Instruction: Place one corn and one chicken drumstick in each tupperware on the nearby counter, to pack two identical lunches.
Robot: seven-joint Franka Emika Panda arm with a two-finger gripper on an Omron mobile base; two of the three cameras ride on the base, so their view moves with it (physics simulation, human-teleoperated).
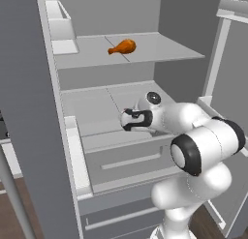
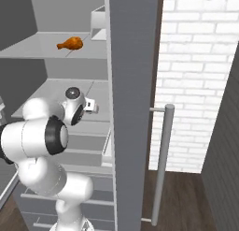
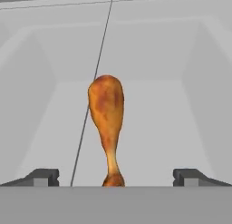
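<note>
An orange-brown chicken drumstick (image 3: 106,109) lies on the see-through lower shelf straight ahead of my gripper (image 3: 115,175). Its thin bone tip points back toward me, midway between the two fingertips (image 3: 43,177). The jaws stand wide apart with nothing between them. From the base, the gripper (image 1: 128,121) (image 2: 92,106) reaches into the open fridge at the lower shelf. Another chicken drumstick (image 1: 123,47) (image 2: 71,43) rests on the upper shelf (image 1: 160,47), above the hand and apart from it. The corn, the tupperware and the counter are out of view.
The open fridge door (image 1: 29,112) (image 2: 130,85) stands close beside the arm, with a bar handle (image 2: 163,164) on its outer face. A pale drawer front (image 1: 126,158) sits under the lower shelf. A white brick wall (image 2: 200,61) lies to the right.
</note>
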